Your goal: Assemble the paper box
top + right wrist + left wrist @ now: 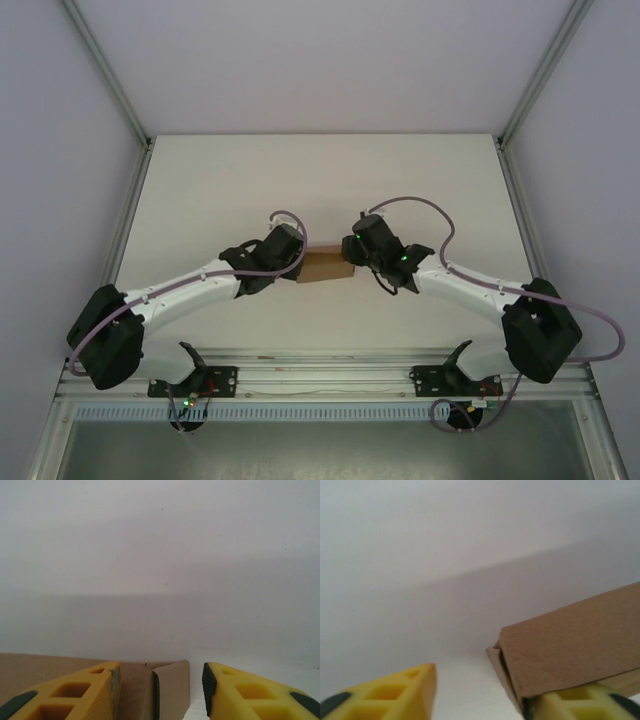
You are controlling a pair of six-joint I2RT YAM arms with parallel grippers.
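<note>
1. the paper box (325, 266) lies at the centre of the white table (220, 190), between both grippers.
2. the left gripper (292, 258) sits at the box's 9 o'clock, jaws spread wide, gripping nothing; its right finger (580, 705) meets the box's edge.
3. the right gripper (352, 256) sits at 3 o'clock, jaws apart, with the box's open end between them, not clamped.

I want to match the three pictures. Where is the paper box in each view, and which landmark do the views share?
Top external: the paper box lies in the centre of the picture, on the white table.
Left wrist: lower right, its end toward the middle, just above the left gripper's yellow finger.
Right wrist: bottom left, partly behind the right gripper's yellow finger.
Shared landmark: the white table under the box.
</note>
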